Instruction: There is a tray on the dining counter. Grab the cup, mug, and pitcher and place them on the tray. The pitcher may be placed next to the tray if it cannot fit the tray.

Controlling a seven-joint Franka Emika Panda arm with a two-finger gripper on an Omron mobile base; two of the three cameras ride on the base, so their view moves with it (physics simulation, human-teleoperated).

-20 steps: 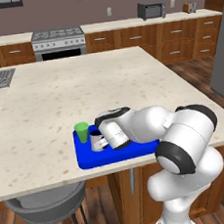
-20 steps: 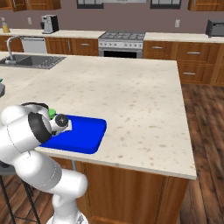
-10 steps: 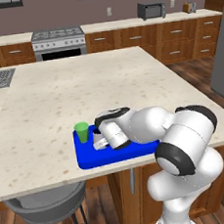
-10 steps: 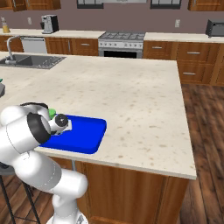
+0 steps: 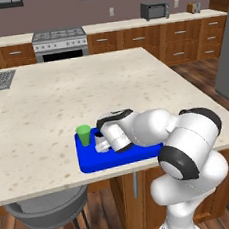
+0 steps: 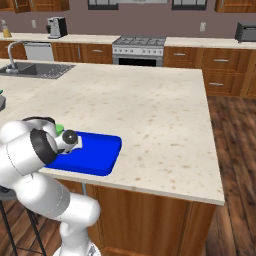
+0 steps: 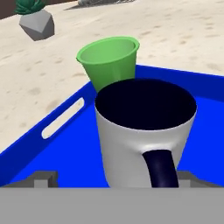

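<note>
The fingers (image 7: 113, 180) are standing spread wide, one tip on each side of the mug (image 7: 144, 133), and nothing is being pinched between them; the mug is resting upright on the tray (image 7: 57, 151) with its dark handle turned toward the hand. The mug is sitting directly between the tips and just ahead of them, which suggests it is being left there as delivered. The cup (image 7: 110, 61) is standing upright on the tray just beyond the mug, on the far side from the fingers, close behind it but whether touching cannot be told. This close grouping is leaving the rest of the tray bare for further items. In the left base view the tray (image 5: 89, 162) is lying near the counter (image 5: 60, 102) edge closest to the robot, with the cup (image 5: 83, 135) at its far corner and the hand lowered over the mug beside it. Two of three items are judged placed; the pitcher is outstanding. The next move is judged to call for a straight withdrawal away from the mug, since a sideways sweep with the tips this close risks tipping the mug or pushing it into the cup.
</note>
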